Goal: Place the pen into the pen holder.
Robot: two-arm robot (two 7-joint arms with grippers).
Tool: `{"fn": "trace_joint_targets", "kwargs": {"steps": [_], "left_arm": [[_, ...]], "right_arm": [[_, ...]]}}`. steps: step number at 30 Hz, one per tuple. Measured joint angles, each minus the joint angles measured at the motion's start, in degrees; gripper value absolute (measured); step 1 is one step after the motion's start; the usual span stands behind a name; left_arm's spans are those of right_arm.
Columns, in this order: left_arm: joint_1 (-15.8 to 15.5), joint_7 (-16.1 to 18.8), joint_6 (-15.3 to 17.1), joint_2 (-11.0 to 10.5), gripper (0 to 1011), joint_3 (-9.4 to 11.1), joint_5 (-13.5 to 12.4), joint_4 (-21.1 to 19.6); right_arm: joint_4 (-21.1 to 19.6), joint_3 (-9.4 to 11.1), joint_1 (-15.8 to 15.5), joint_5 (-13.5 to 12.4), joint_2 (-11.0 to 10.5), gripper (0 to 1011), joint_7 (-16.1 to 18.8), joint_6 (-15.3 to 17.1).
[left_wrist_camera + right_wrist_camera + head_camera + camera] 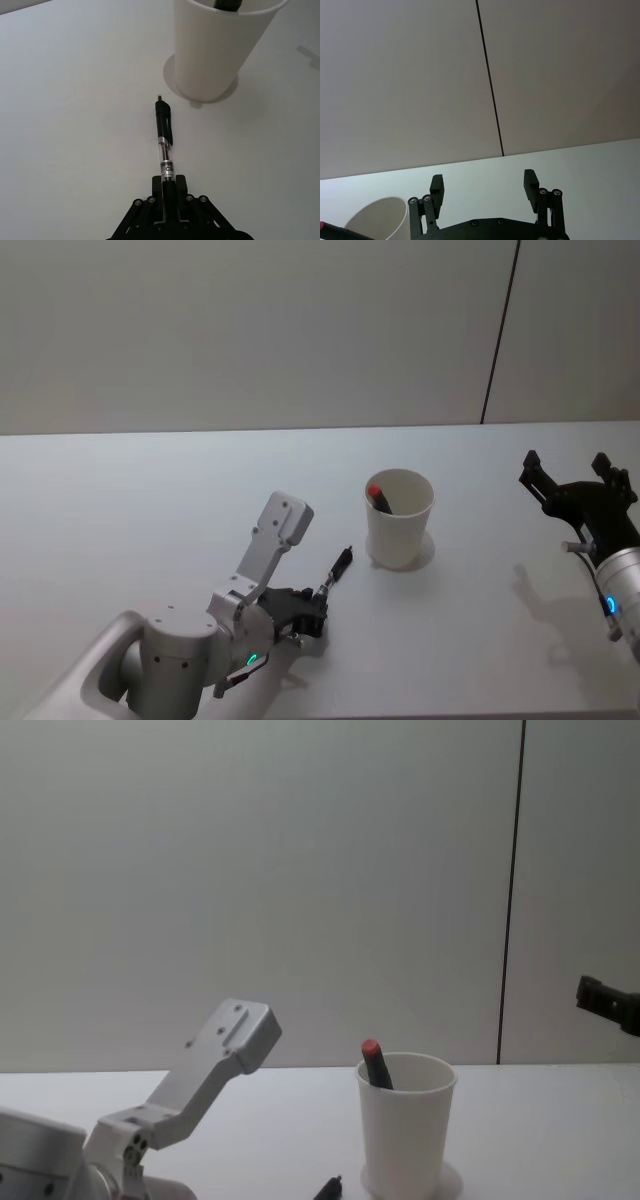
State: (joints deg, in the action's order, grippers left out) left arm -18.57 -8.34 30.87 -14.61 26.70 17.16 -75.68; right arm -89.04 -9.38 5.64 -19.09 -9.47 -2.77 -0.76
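Pen (165, 145), black with a clear section of barrel, is pinched at one end between the pressed-in fingers of the left gripper (169, 187). In the head view this gripper (314, 606) is seen low over the near part of the white table (150, 500), left of centre. The pen (340, 565) is angled forward and to the right from it. The clip end is pointed toward the pen holder (215, 55) and stops short of its base, with a gap of bare table between them. Whether the pen touches the table cannot be told. In the chest view the free end of the pen (328, 1188) is seen at the bottom edge, just left of the cup.

Farther out, the pen holder (400, 530), a plain white tapered paper cup with a rolled rim, is stood upright near the middle of the table. A second pen with a red cap (378, 497) is leaned inside it against the left of the rim. From the chest view the red cap (375, 1062) is seen above the rim of the cup (405, 1140).

The right gripper (567, 468) is held above the table to the right of the cup, well apart from it. Its fingers are spread wide with nothing between them, as is shown in the right wrist view (484, 181).

Beyond the table, a pale wall (250, 330) with a dark vertical seam (500, 330) is seen.
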Motion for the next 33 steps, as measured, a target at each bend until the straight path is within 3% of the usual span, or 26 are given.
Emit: {"fn": "trace_joint_targets", "kwargs": {"steps": [12,33], "left_arm": [[0.42,1.45,-0.12,-0.42,136,-0.37,-0.85,-2.7],[3.38,10.37,-0.82,-3.72,137,-2.47,-5.64,-15.65]], "right_arm": [[0.0,0.0,-0.01,0.0,0.0,1001,0.0,0.0],[0.0,0.0,-0.01,0.0,0.0,1001,0.0,0.0]]}}
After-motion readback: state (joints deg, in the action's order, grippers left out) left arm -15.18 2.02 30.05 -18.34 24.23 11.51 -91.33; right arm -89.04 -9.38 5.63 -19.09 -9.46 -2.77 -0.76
